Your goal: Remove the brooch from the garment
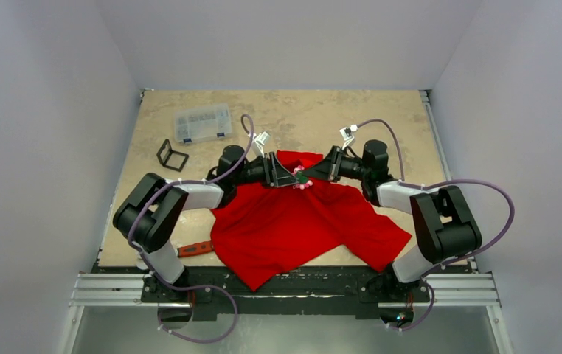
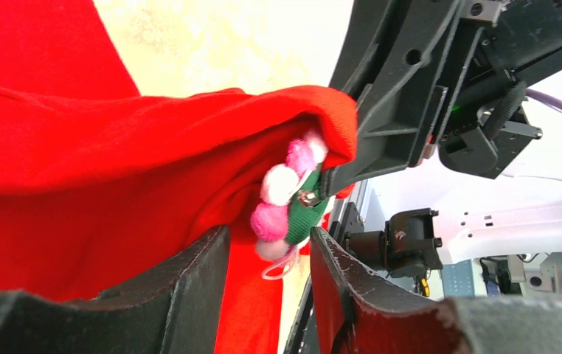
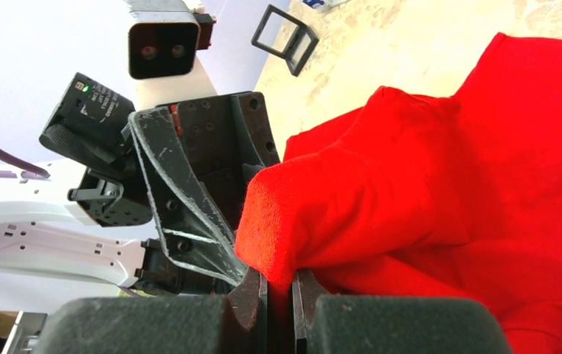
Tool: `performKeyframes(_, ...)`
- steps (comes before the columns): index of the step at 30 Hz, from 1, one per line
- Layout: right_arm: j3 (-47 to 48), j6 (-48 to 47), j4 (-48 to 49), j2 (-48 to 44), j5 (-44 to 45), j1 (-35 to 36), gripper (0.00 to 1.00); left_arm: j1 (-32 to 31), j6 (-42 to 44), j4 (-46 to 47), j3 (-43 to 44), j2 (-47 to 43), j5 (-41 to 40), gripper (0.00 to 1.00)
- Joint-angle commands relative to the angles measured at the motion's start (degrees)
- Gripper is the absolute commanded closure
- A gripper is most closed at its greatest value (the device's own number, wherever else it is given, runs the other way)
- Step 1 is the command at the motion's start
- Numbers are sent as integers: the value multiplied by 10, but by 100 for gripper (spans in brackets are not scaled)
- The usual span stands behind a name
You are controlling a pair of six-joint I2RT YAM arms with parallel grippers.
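Observation:
The garment (image 1: 285, 228) is a bright red T-shirt spread over the near half of the table, with its far edge lifted. My right gripper (image 1: 313, 175) is shut on a fold of that cloth (image 3: 381, 184), pinched between its tips (image 3: 280, 291). The brooch (image 2: 282, 195) has pink and white pompom petals on a green backing. It hangs from the raised fold just under the right gripper's black fingers (image 2: 396, 96). My left gripper (image 2: 269, 251) is open, its jaws standing either side of the brooch's lower end with a gap showing. From above, the brooch (image 1: 302, 179) sits between the two grippers.
A clear plastic organiser box (image 1: 202, 123) lies at the back left, with a small black frame (image 1: 172, 155) nearer. A red-handled tool (image 1: 193, 248) lies by the shirt's left side near the front edge. Grey walls enclose the table.

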Motion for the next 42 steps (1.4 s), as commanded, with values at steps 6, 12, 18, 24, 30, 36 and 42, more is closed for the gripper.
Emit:
performKeyframes(6, 2, 7, 30, -7, 16, 2, 100, 4, -24, 89, 15, -5, 23, 58)
performKeyframes(12, 0, 10, 43, -5, 6, 3, 100, 4, -31, 82, 27, 1, 7, 62)
performKeyframes(18, -4, 4, 42, -8, 7, 3, 100, 5, -49, 87, 42, 17, 2, 65)
performKeyframes(24, -4, 1, 39, -9, 14, 3, 100, 7, -52, 74, 42, 16, -8, 73)
performKeyframes(30, -4, 1, 44, -12, -5, 3, 69, 11, -36, 71, 45, 19, 5, 92)
performKeyframes(36, 12, -30, -10, -29, -40, -12, 39, 20, 4, 72, 41, 18, 30, 100)
performKeyframes(42, 70, -176, -204, -56, -68, -69, 29, 23, 44, 75, 43, 17, 59, 100)
